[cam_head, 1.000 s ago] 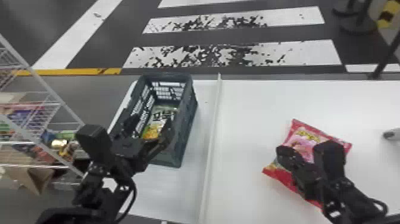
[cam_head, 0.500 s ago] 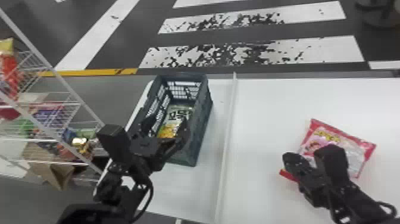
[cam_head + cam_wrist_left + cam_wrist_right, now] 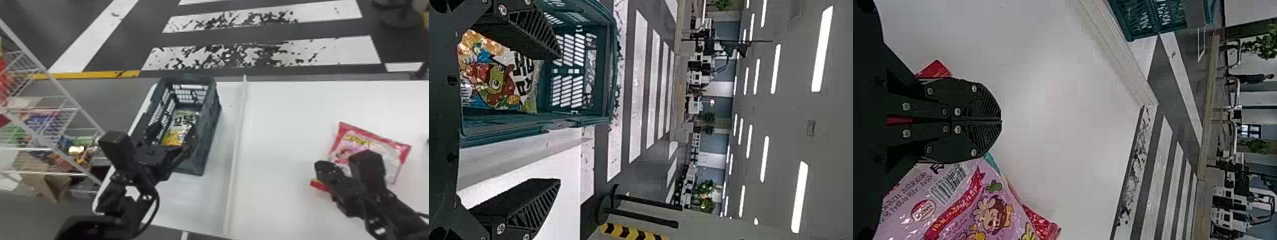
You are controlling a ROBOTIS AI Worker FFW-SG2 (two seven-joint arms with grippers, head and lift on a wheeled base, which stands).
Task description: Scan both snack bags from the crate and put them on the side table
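- Green-and-yellow snack bag (image 3: 183,121) lies in the dark green plastic crate (image 3: 209,134), left of centre in head view; walls contain it.
- My left gripper (image 3: 559,117) has fingers spread at the crate, held still.
- Pink, red-edged snack bag (image 3: 367,138) lies on white counter (image 3: 287,143), frame right.
- Right gripper (image 3: 1001,121) beside it: fingers closed, nothing visibly pinched.

"See all of the pink snack bag (image 3: 360,140)?"
"Not its near part, behind the right gripper (image 3: 320,164)."
"And of the crate (image 3: 212,137)?"
"Not the near end, partly behind the left gripper (image 3: 174,130)."
"Recognise the goods (image 3: 41,123) on the left wire rack (image 3: 65,92)?"
"Can't tell: blurred, some cut off."
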